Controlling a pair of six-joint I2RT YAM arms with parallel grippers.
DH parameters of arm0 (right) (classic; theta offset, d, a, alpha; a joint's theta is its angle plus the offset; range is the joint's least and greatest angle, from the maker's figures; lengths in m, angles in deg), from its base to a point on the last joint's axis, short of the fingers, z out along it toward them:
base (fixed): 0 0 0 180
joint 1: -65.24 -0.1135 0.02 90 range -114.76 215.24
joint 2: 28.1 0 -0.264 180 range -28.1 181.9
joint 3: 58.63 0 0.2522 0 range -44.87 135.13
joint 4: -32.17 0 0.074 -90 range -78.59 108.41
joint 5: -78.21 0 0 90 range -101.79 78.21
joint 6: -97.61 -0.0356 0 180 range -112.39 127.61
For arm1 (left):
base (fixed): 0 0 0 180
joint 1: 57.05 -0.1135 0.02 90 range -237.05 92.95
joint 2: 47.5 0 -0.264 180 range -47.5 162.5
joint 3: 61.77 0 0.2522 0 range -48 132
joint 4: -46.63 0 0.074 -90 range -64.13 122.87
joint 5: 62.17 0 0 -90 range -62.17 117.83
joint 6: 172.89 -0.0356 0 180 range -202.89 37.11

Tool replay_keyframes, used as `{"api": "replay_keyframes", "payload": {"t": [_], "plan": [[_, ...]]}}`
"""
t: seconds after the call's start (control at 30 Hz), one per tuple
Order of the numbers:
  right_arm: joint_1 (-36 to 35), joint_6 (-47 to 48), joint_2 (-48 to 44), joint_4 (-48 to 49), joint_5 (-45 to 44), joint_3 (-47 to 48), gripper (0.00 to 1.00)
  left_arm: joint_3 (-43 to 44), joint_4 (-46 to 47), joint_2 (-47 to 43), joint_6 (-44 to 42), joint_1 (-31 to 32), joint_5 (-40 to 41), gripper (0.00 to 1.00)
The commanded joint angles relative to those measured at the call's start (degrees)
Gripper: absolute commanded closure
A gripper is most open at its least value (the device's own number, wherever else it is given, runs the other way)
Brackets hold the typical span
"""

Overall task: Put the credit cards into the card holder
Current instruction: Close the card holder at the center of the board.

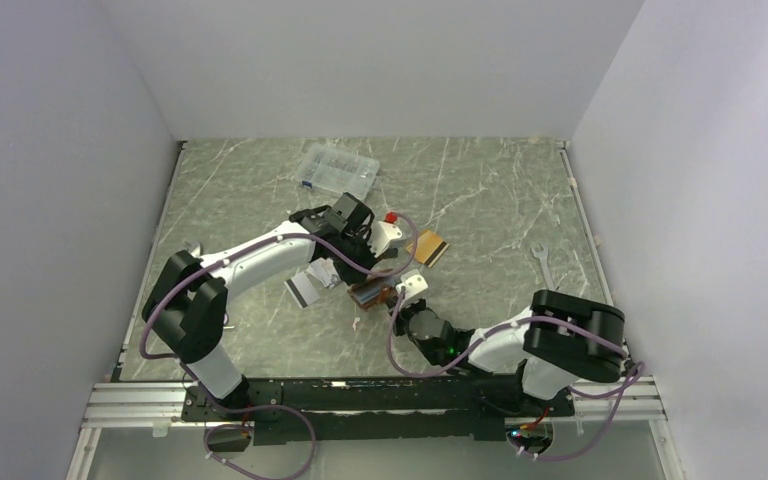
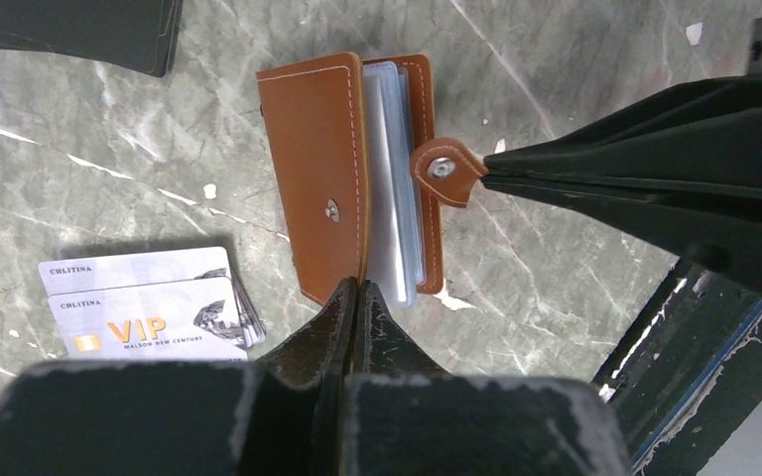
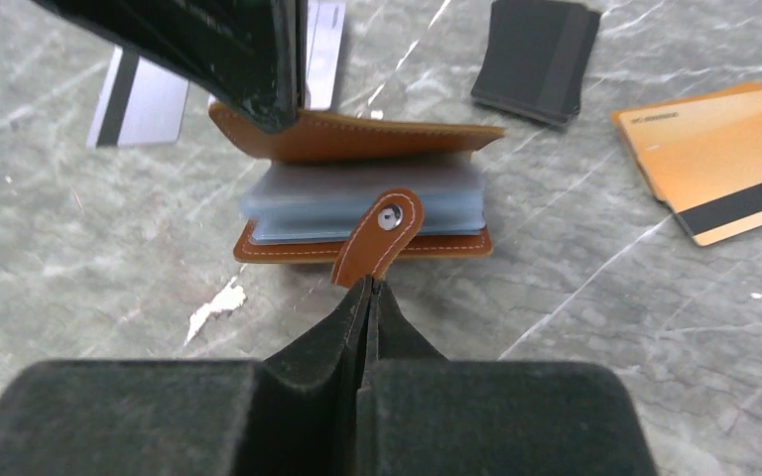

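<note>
In the top view, the silver cards (image 1: 305, 287) are seen lying flat on the worktop (image 1: 480, 200) at nine o'clock of the card holder (image 1: 370, 293), none yet sleeved. The left fingers (image 2: 342, 307) are fully closed on the edge of the holder's upper cover, seemingly so that it can be lifted open. The snap strap (image 3: 382, 238) is pinched by the fully closed right fingers (image 3: 352, 317), probably to anchor the lower half while the clear sleeves are exposed. The orange cards (image 1: 430, 247) are found at one o'clock, near the holder.
</note>
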Motion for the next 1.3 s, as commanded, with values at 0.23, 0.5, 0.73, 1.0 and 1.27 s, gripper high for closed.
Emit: {"api": "replay_keyframes", "payload": {"t": [0.23,0.5,0.73,1.0,1.27], "plan": [[-2.09,-3.83,-4.81,2.21,-7.61,-2.95,1.0,1.24,-0.73,-0.12,0.11,-1.92,0.03,1.0],[-6.09,-18.14,-14.0,-10.63,-13.59,-7.62,0.77,0.11,-0.07,-0.19,1.02,-1.95,-2.99,1.0],[-6.24,-19.95,-13.85,-15.64,-17.64,-1.57,0.45,-1.41,1.41,0.48,5.57,-2.12,-6.28,1.0],[-6.44,-21.74,-0.29,-20.54,-19.07,8.5,0.45,-3.46,2.68,-1.58,10.53,-5.24,-8.97,1.0],[-6.42,-18.21,4.52,-16.45,-18.83,10.16,0.47,-3.73,3.03,-1.85,10.34,-6.74,-7.67,1.0]]}}
